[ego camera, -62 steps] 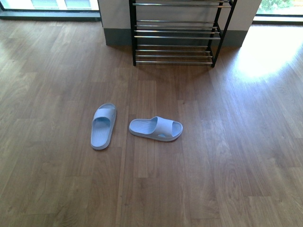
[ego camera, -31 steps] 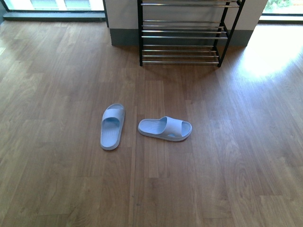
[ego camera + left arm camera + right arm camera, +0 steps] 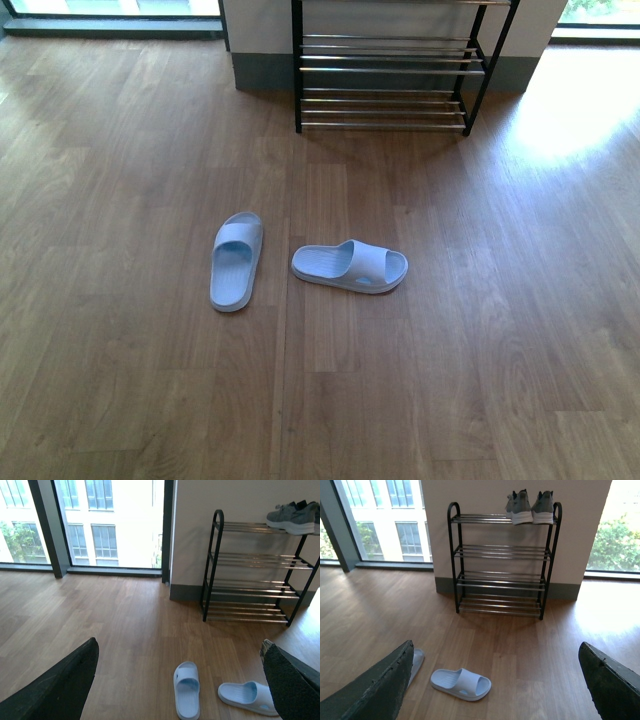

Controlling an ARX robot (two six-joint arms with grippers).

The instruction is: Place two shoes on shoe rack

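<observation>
The left gripper has its jaws spread wide and released, the two dark fingers showing only at the edges of the left wrist view, with nothing between them and nothing touching them. The right gripper is the same: jaws fully apart, empty, clear of every shoe. Neither arm shows in the front view. Below and ahead of both grippers, two pale blue slides lie on the wood floor. The lengthwise slide points its toe toward the shoe rack, and the crosswise slide lies just beside it on the robot's right, toe pointing right, near it but not touching. Both are well apart from the rack, which stands against the wall beyond them, its lower chrome-bar shelves bare. In the right wrist view the grey sneakers sit side by side on the rack's top shelf, at its right end, and tall windows flank the wall. Compared with half a second ago, the rack and slides sit slightly higher in the front view, and the rack's upper bar has slipped out at the top edge. The slides keep the same places relative to each other and to the floorboards.
</observation>
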